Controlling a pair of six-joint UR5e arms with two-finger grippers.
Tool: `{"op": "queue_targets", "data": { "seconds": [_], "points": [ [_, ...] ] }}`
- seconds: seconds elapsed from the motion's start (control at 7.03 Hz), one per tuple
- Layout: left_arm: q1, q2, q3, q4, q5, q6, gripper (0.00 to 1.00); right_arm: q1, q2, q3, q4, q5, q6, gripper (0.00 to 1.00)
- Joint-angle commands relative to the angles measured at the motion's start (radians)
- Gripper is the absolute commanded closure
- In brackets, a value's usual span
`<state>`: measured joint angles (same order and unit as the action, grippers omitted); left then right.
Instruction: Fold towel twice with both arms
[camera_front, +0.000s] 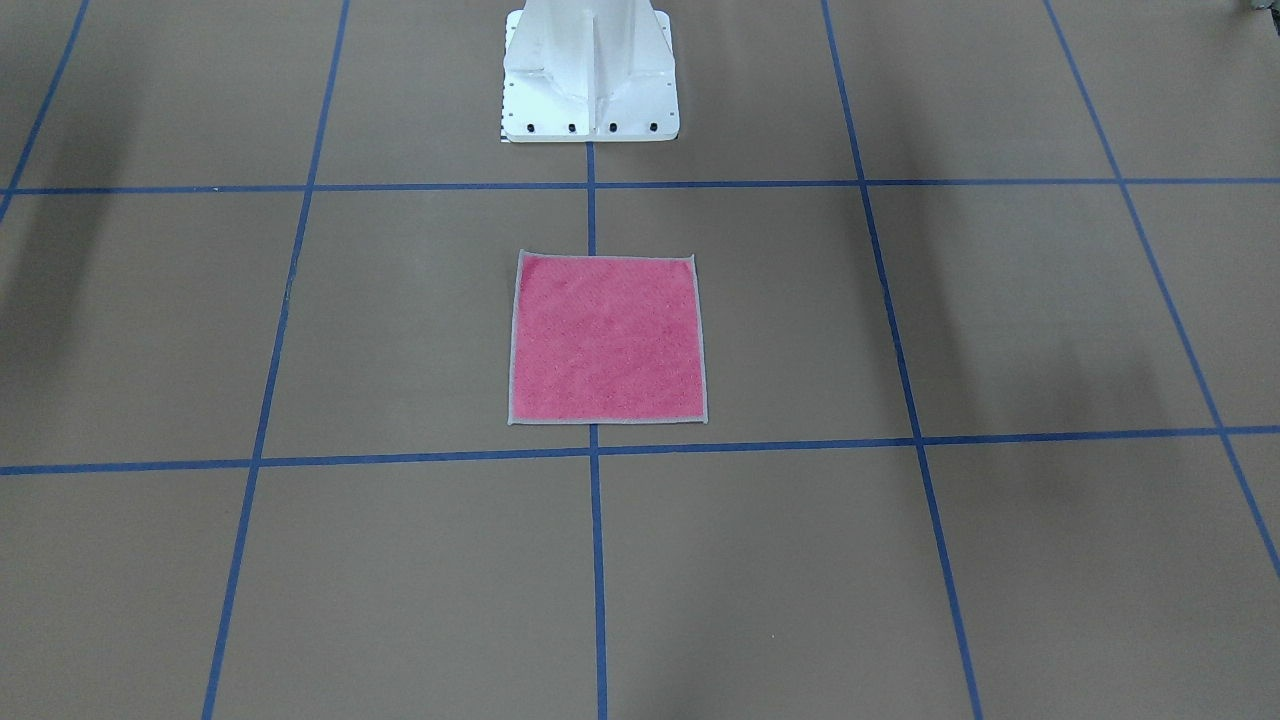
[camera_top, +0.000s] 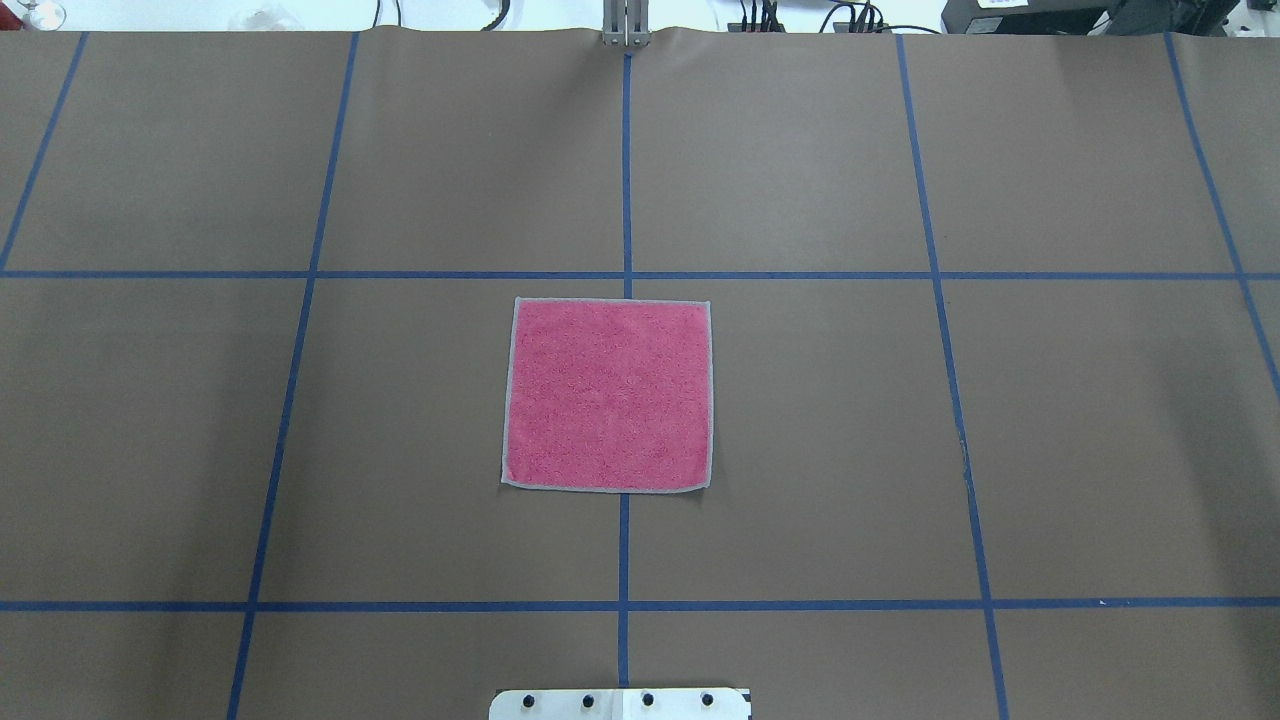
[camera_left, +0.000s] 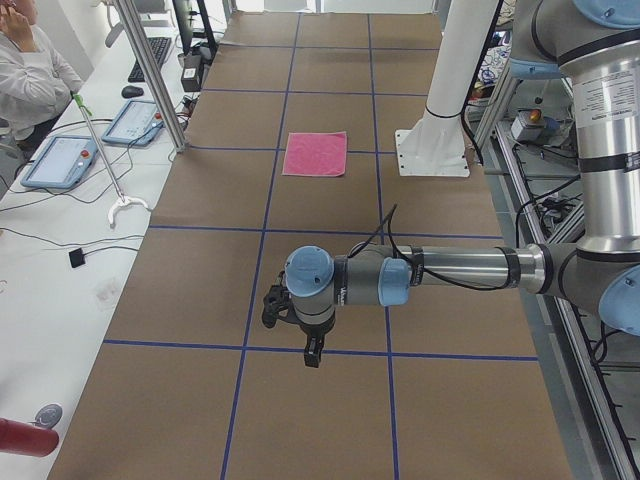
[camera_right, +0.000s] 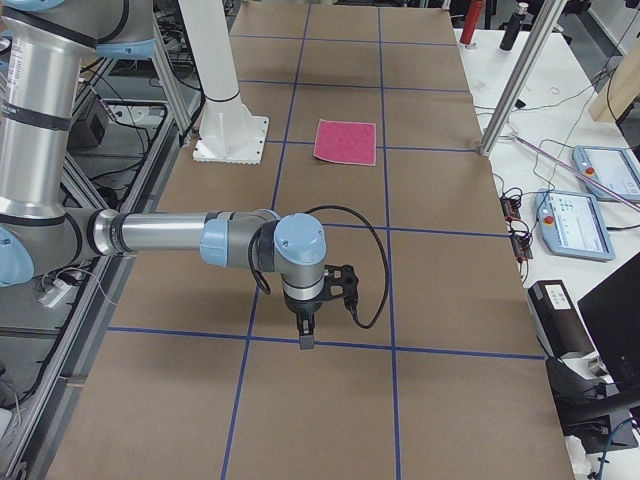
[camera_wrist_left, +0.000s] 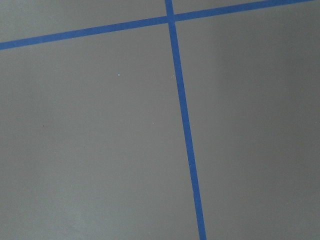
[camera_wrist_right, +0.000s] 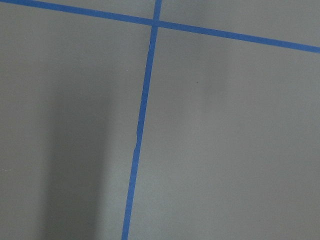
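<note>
Towel (camera_top: 608, 394) lies flat and unfolded, pink face up, grey edging visible all round. It sits mid-table (camera_top: 850, 420), straddling the central blue tape line (camera_top: 626, 170), near the white pedestal base (camera_front: 590, 80). Left gripper (camera_left: 313, 355) hangs fingers-down above a tape line, well apart from the towel; cannot tell its jaw spread. Right gripper (camera_right: 305, 338) does likewise at the opposite end; spread also cannot be told. Both wrist views show brown surface and tape crossings.

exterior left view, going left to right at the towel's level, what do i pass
tablet → slanted metal post → towel → white pedestal base. The second tablet overlaps the post, so it is left out.
</note>
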<state>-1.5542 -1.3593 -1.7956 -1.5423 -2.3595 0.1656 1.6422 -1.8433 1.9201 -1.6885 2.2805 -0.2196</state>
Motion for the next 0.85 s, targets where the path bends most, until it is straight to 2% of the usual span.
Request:
{"op": "queue_targets", "data": {
  "seconds": [0.0, 0.28, 0.57, 0.71],
  "points": [
    [0.000, -0.006, 0.002, 0.001, 0.005, -0.004, 0.00, -0.002, 0.018, 0.002, 0.001, 0.001, 0.000, 0.00],
    [-0.001, -0.026, -0.046, -0.002, -0.006, -0.018, 0.00, -0.002, 0.035, -0.010, 0.094, 0.004, 0.011, 0.00],
    [-0.001, -0.128, -0.054, -0.016, -0.006, -0.014, 0.00, -0.002, 0.044, -0.035, 0.177, 0.001, 0.016, 0.00],
    [-0.001, -0.229, -0.022, -0.089, -0.004, -0.035, 0.00, -0.002, 0.052, -0.039, 0.241, 0.005, 0.026, 0.00]
  ]
}}
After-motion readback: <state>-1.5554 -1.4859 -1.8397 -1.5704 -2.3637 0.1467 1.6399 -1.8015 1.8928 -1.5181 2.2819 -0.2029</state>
